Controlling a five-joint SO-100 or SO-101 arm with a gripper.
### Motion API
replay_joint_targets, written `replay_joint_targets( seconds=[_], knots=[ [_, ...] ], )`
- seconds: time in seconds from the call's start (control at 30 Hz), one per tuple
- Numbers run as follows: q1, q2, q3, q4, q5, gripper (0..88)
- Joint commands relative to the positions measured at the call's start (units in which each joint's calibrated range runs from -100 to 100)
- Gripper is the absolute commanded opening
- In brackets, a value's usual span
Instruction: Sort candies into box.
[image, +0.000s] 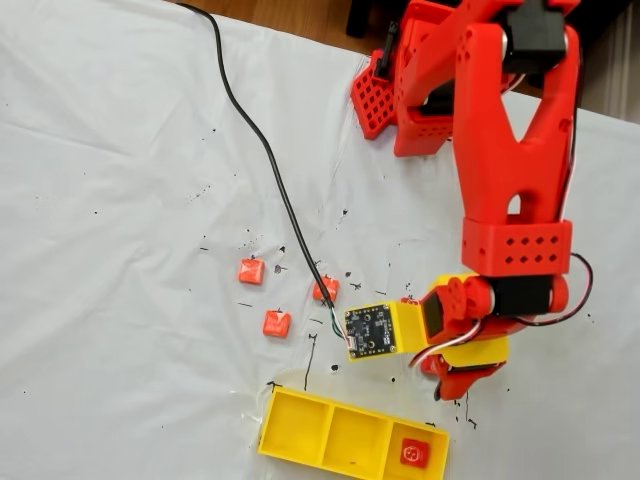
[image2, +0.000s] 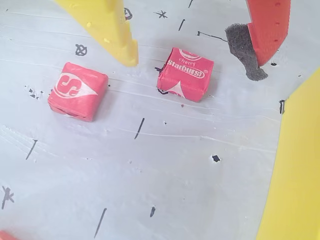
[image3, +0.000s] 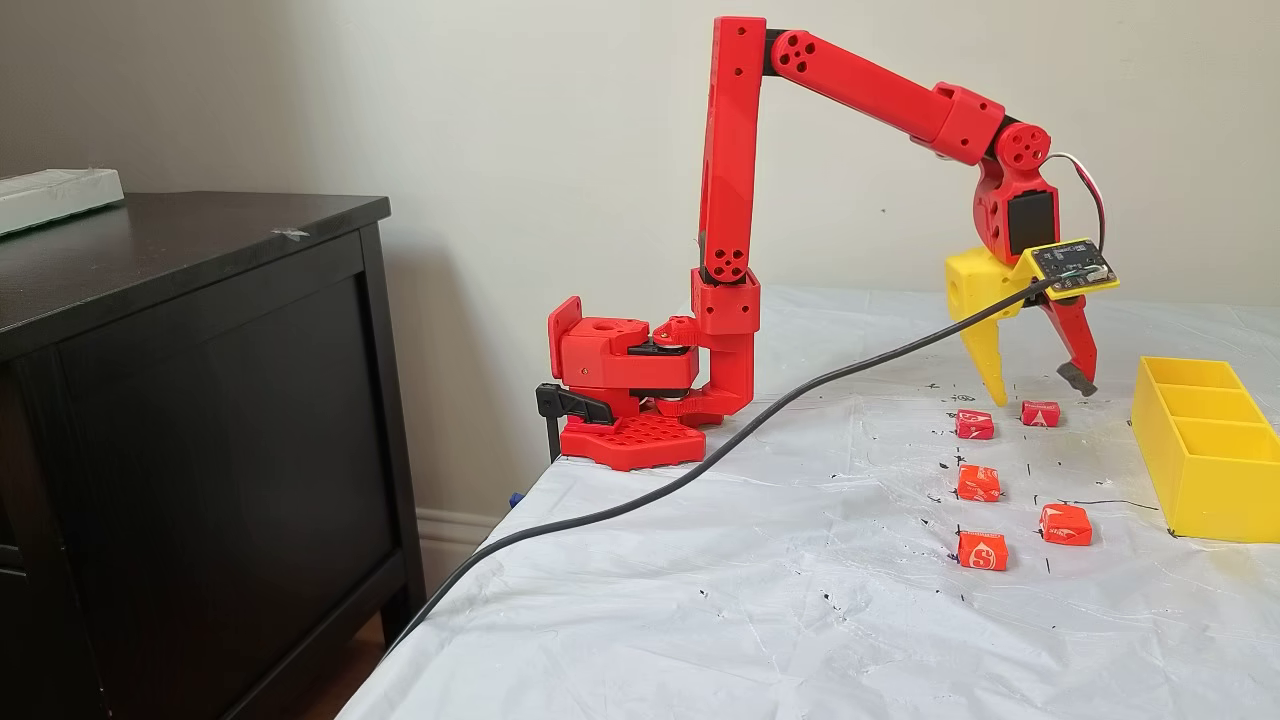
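Note:
My gripper (image3: 1040, 392) hangs open just above the white sheet, one yellow finger (image2: 115, 30) and one red finger (image2: 267, 30). Below and between the fingertips lies a deep red candy (image2: 185, 74) (image3: 1040, 413) with white lettering. A second red candy (image2: 78, 91) (image3: 974, 424) lies outside the yellow finger. Three orange-red candies (image3: 979, 482) (image3: 1066, 524) (image3: 982, 550) sit further out on the sheet. The yellow box (image: 300, 425) (image3: 1200, 450) stands close by, its wall (image2: 295, 175) at the right edge of the wrist view. One red candy (image: 413, 453) rests in the box's right-hand compartment in a fixed view.
A black cable (image3: 700, 470) runs across the sheet to the circuit board (image: 370, 332) on the gripper's yellow plate. The arm's red base (image3: 640, 400) is clamped at the table's edge. A dark cabinet (image3: 200, 420) stands beside the table. Ink marks dot the sheet.

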Motion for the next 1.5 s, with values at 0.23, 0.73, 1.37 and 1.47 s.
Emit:
replay_joint_targets(
  seconds=[0.23,0.73,1.37,1.47],
  knots=[
    [-1.01,3.35,-6.52,-2.33,-0.44,25.9],
    [-1.28,1.91,-6.71,-1.1,-0.88,0.2],
    [13.12,-12.17,-23.64,5.12,1.51,0.2],
    [15.3,-8.1,-26.73,2.18,1.51,0.2]
  ],
)
